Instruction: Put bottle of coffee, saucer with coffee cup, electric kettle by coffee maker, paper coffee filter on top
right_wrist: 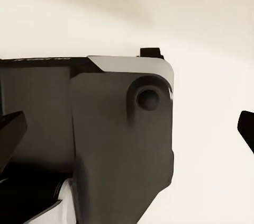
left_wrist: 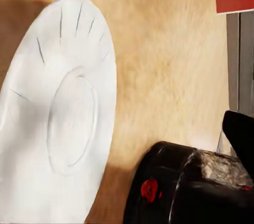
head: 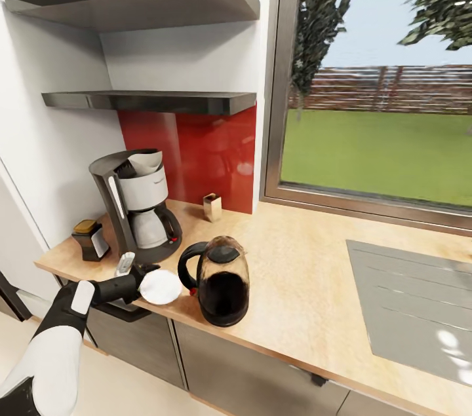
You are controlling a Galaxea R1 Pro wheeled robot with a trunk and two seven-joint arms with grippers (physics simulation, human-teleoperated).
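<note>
The left gripper (head: 145,278) pinches the saucer (head: 161,287) by its edge in its jaws, low over the worktop (head: 308,285) between coffee maker (head: 136,205) and kettle (head: 219,280), probably to set it down there; right jaws' state unclear.

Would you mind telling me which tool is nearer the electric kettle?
Left. The left tool holds the saucer beside the electric kettle; the right tool's position cannot be told.
</note>
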